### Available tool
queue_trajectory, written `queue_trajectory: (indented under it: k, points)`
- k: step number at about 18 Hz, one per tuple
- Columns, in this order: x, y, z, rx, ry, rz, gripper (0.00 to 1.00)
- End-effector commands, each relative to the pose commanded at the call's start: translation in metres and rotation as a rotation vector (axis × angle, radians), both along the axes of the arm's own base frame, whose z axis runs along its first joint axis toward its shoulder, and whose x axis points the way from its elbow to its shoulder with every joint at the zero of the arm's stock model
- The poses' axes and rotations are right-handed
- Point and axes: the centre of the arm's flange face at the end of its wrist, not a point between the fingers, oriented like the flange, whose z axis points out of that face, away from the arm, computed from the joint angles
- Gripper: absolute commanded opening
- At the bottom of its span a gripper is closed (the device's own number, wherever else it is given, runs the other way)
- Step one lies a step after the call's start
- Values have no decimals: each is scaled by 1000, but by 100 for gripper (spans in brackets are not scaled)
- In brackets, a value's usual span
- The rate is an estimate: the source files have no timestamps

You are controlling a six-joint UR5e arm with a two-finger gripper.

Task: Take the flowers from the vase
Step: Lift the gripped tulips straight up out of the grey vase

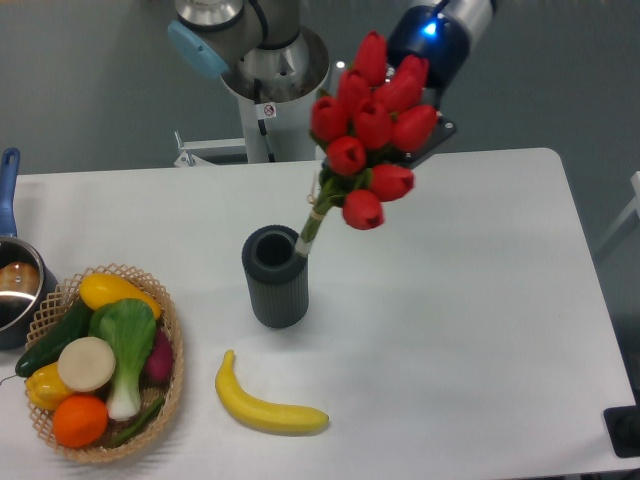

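The flowers (371, 128), a bunch of red tulip buds on tied green stems, hang in the air above and to the right of the vase, leaning to the upper right. Their stem ends reach down to the right side of the vase's rim. The dark grey ribbed vase (277, 288) stands upright mid-table with its mouth showing open. My gripper (428, 128) is behind the buds at their upper right, shut on the flowers. The buds hide most of its fingers.
A yellow banana (266, 406) lies in front of the vase. At front left a wicker basket (172, 345) holds vegetables and fruit. A metal pot with a blue handle (12, 272) is at the left edge. The arm's base (268, 70) stands behind the table.
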Motion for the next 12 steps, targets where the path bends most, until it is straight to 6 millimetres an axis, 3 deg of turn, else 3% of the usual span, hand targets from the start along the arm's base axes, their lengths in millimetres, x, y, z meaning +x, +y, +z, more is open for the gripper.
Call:
queue_trajectory:
  k: [4,12]
  points:
    - [-29,-9,-17,-4,24,17,43]
    - [-52,-26,-35,-14,44,47,43]
